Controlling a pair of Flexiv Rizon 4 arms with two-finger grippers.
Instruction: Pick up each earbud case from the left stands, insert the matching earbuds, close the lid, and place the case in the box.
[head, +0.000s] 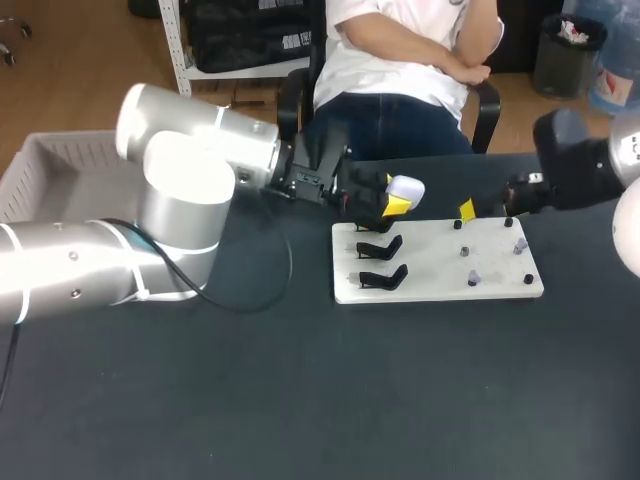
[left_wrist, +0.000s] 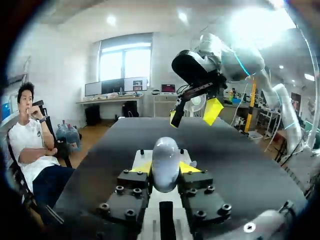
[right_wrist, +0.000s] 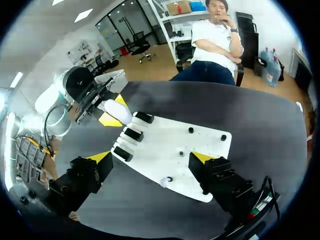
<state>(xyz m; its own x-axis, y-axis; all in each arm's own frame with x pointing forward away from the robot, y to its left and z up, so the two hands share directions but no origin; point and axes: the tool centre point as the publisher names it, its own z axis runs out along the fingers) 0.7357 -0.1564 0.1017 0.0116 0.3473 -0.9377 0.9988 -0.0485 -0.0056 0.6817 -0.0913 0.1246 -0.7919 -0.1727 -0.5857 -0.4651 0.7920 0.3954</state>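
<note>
Your left gripper (left_wrist: 165, 169): clamped on case (left_wrist: 165, 159), 11 o'clock of board (head: 440, 278). Your right gripper (right_wrist: 150, 162): fingers spread wide, holding nothing, board's 1 o'clock.

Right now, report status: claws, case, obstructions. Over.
Left claw shut on white case, by far stand. Right claw open, over board. Nothing blocking the case.

Overhead camera, two opposed wrist cameras
</note>
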